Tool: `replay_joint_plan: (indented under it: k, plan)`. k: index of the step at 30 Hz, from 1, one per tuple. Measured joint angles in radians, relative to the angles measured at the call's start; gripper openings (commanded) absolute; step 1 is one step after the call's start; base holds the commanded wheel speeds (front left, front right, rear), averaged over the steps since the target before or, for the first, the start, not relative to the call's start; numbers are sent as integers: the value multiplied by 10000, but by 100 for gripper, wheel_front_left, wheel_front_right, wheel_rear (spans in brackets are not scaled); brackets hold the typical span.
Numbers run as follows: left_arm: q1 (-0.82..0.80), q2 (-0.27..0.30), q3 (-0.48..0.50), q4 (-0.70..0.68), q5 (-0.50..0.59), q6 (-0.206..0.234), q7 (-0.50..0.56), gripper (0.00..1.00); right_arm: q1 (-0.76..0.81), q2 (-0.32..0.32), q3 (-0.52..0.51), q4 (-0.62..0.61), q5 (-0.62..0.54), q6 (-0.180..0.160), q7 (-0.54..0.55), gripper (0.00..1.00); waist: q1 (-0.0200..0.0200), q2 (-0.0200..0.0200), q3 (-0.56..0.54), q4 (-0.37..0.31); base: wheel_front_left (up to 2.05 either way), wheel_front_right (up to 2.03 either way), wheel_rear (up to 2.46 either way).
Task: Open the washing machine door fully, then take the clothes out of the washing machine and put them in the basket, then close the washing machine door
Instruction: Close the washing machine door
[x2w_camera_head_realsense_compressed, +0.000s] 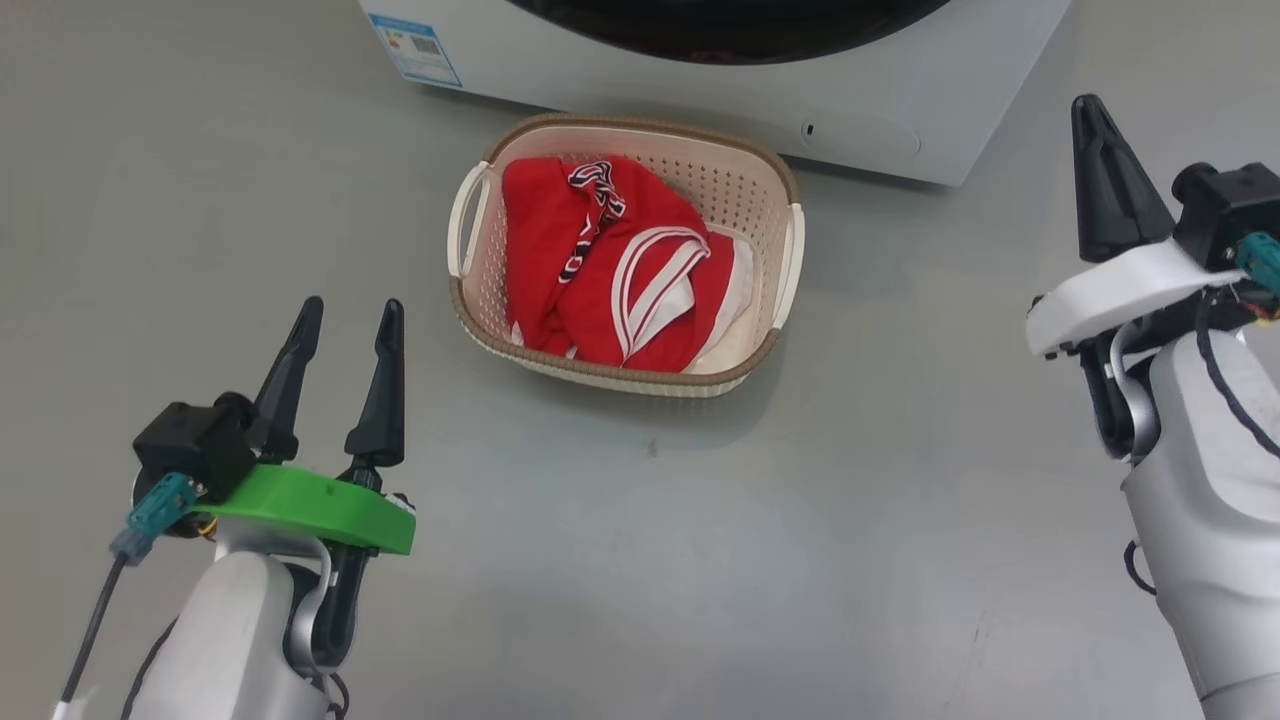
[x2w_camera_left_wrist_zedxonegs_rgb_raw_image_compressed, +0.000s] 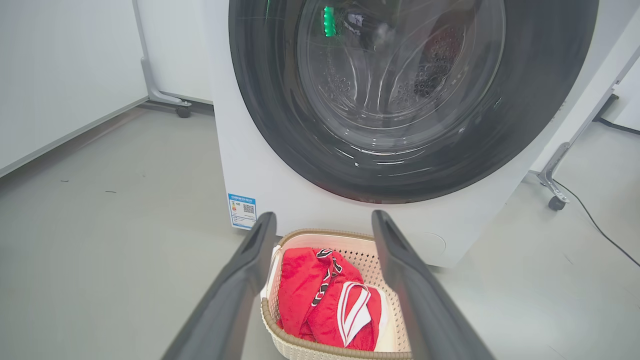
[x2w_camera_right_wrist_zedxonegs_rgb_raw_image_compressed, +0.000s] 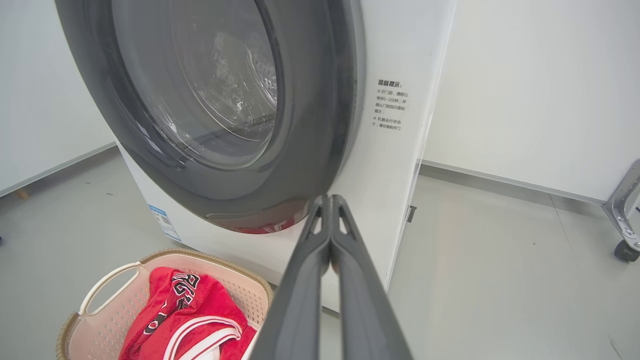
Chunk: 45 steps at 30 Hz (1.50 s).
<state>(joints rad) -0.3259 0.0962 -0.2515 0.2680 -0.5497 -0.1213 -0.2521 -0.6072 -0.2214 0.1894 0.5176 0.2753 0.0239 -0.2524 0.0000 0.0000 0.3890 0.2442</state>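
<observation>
Presently, the left gripper (x2w_camera_head_realsense_compressed: 352, 302) hangs above the floor, fingers spread, empty. At centre, the clothes (x2w_camera_head_realsense_compressed: 600, 270) lie in the basket (x2w_camera_head_realsense_compressed: 625, 123), just before the washing machine (x2w_camera_head_realsense_compressed: 900, 100). The washing machine door (x2w_camera_left_wrist_zedxonegs_rgb_raw_image_compressed: 280, 125) sits closed. The right gripper (x2w_camera_head_realsense_compressed: 1090, 105) has its fingers pressed together, empty.

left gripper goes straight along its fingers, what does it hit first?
Probably the closed washing machine door, low on its glass. The basket with the clothes sits below the line of the left gripper, so it should pass over them, though depth is hard to judge.
</observation>
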Motion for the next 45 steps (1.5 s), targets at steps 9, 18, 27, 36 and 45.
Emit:
replay_joint_plan:
  k: [9,18,27,36,45]
  plan:
    - [794,192,219,194,178,0,0,100,1890,370,-579,-1135,311,-198,-8,0,0,0,-1246,-589,0,0,0]
    - [2022,257,228,443,349,0,0,100,3868,614,-717,-1822,311,-270,-8,0,0,0,-2541,-1101,0,0,0]
    - [2560,257,646,134,500,0,2,100,5260,713,-683,-2629,253,-362,-8,0,0,0,-3572,-1570,0,0,0]
    - [2810,205,913,-119,681,0,2,100,6267,759,-807,-3327,219,-522,-8,8,0,0,-3906,-1983,0,0,0]
    - [2992,102,903,-249,782,0,0,100,6768,878,-895,-3921,209,-531,-8,100,0,0,-3927,-2175,0,0,0]
